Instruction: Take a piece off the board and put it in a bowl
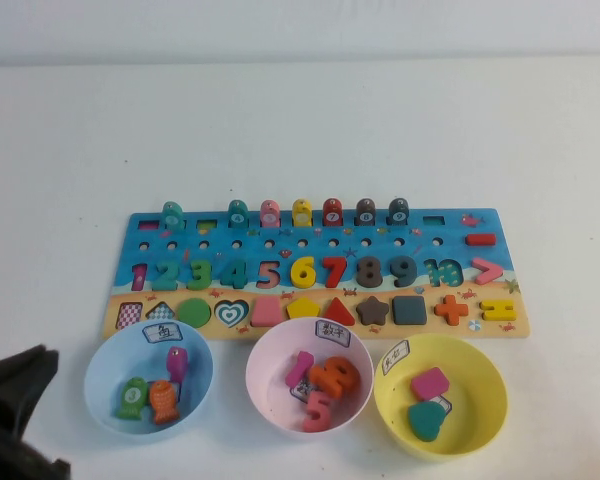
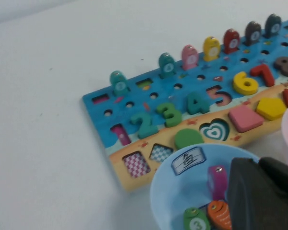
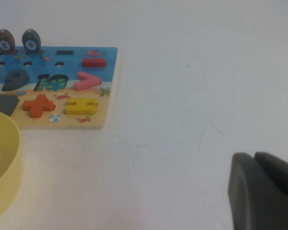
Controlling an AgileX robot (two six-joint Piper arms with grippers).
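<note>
Tabletop [image 1: 300,120]: left tool [image 2: 259,165] edge-cropped, right tool out of view.

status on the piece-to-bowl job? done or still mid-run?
Looks done: the magenta piece lies in the yellow bowl beside a teal block, and three shape slots on the board sit empty. Nothing in hand: the left gripper hangs left of the blue bowl; the right gripper is off the board over bare table.
</note>
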